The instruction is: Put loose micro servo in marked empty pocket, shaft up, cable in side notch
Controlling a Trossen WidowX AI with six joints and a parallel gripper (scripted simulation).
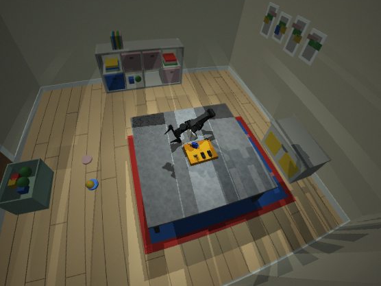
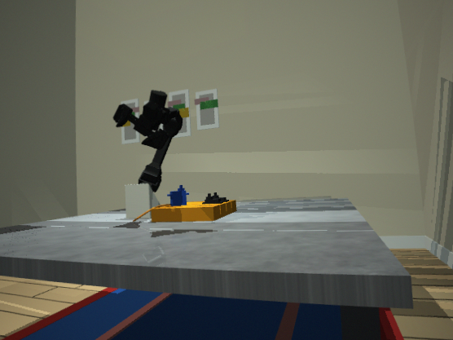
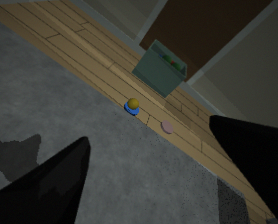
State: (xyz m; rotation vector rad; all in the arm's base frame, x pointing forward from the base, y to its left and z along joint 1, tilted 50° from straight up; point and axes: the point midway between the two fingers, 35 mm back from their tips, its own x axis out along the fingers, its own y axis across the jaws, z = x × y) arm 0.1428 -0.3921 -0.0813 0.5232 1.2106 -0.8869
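Observation:
The blue micro servo (image 1: 194, 145) (image 2: 178, 196) stands upright on the orange deck (image 1: 206, 145) (image 2: 183, 214), near its edge on the white block's side. Its shaft points up. In the exterior view its ears stand out well above the deck top, with body visible below them. Its orange cable (image 2: 144, 211) runs over the deck's edge down toward the table. The pocket and its notch cannot be made out. My gripper (image 1: 168, 137) (image 2: 131, 131) (image 3: 150, 131) is open and empty, raised above the table and off to the side of the deck, clear of the servo.
A pale block (image 1: 191, 135) (image 2: 138, 201) stands beside the deck, close to the arm. Small black parts (image 1: 203, 155) (image 2: 215, 198) sit on the deck's other side. The grey table (image 1: 161, 193) (image 2: 261, 249) carries the arm and deck; its edge crosses the wrist view.

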